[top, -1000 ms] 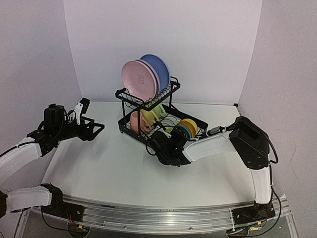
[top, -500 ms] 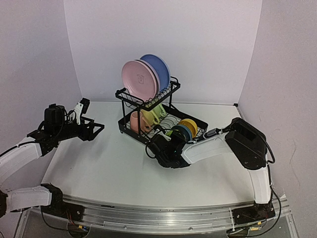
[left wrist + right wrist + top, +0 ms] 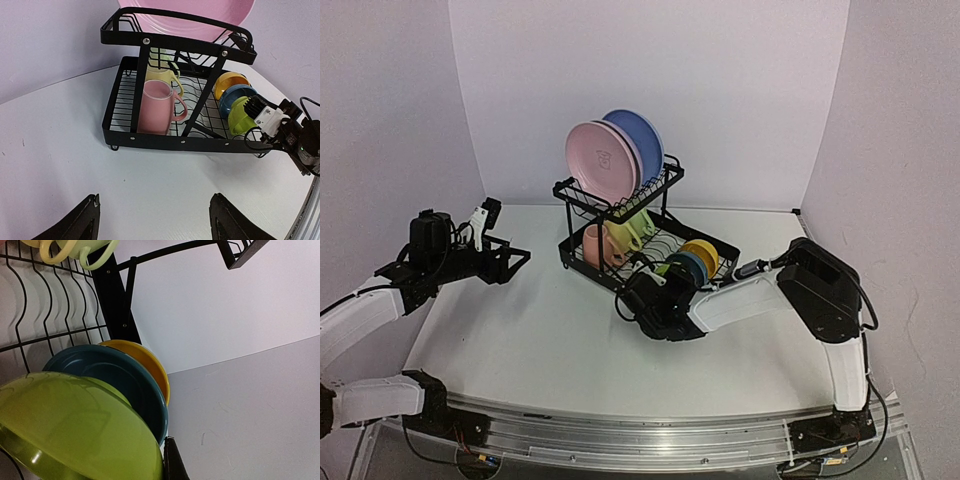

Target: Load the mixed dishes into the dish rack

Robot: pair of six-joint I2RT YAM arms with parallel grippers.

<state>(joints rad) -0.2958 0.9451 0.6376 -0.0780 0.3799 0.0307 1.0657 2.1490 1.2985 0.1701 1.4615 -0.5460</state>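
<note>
The rack (image 3: pixel 165 140) is black wire on two tiers and stands on the white desk (image 3: pixel 550 340). On the rack's upper shelf a pink plate (image 3: pixel 600 158) and a blue plate (image 3: pixel 642 135) stand on edge, with a thin pale rim (image 3: pixel 636 160) between them that is too slim to judge. In the rack's lower tray a pink mug (image 3: pixel 157 107) stands at the front left, and a yellow mug (image 3: pixel 162 77) is just behind it. At the rack's right end three bowls stand on edge in a row: yellow bowl (image 3: pixel 231 82) at the back, blue bowl (image 3: pixel 239 97) in the middle and lime bowl (image 3: pixel 240 115) nearest the front. The right end effector (image 3: pixel 642 288) is at the rack's front right corner, close against the lime bowl and closed. Its wrist view is filled at the lower left by the bowls, so whether its tips touch the lime rim cannot be told. The left end effector (image 3: pixel 155 225) is well apart to the rack's left, above the desk, open with nothing between its fingers. In the left wrist view the pink plate is cut off at the top edge. In the right wrist view only pale mug handles show, cropped at the top left.
</note>
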